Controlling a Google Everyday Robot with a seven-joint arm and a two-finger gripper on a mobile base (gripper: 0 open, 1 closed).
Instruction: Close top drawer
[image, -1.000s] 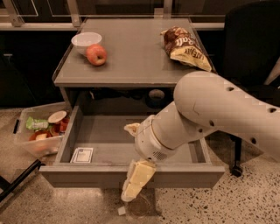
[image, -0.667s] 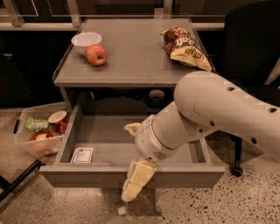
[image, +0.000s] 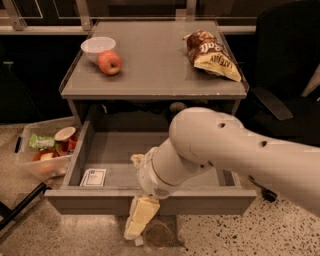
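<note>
Since a second ago the gripper has shifted a little left and lower. The drawer has not moved (its front edge sits on the same line and it is still pulled well out).

The gripper now hangs over the drawer's front edge, one finger on either side, with the front finger's tip below the panel's lower edge. It may be touching the panel, but this angle does not settle it. Apart or together: cannot tell.

Behind and left of the gripper, a white card lies on the drawer floor. Well behind and above it, on the table, sit an apple and a chip bag.

Judgement: positioning only so far. The closing push toward the table has not yet begun.
</note>
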